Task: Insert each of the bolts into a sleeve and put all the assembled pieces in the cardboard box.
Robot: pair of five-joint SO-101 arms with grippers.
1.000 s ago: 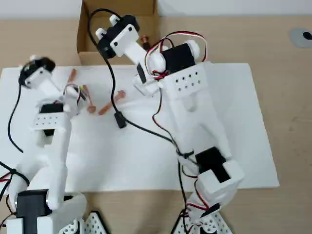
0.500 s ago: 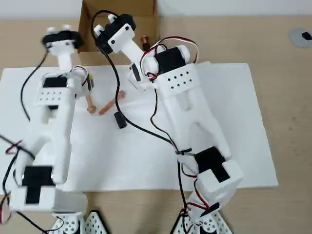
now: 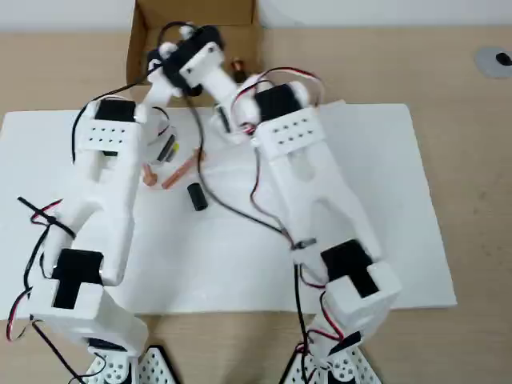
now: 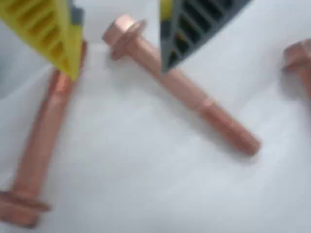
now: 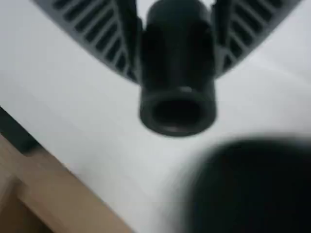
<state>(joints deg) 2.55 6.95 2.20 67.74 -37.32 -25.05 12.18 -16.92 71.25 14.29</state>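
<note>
Three copper bolts lie on the white sheet: one passes between the tips of my open left gripper, another lies beside the yellow finger, and a third is farther off. From above, the left gripper hovers over the bolts. My right gripper is shut on a black sleeve, its open end facing the camera, held just above the sheet near the cardboard box. A second black sleeve lies loose on the sheet.
The white sheet covers the middle of the wooden table. The two arms cross close together in front of the box. A small copper piece sits at the box's right side. A black cable trails across the sheet.
The left arm has swung right across the left part of the sheet to over the bolts. The right arm has shifted slightly left, still holding its sleeve.
</note>
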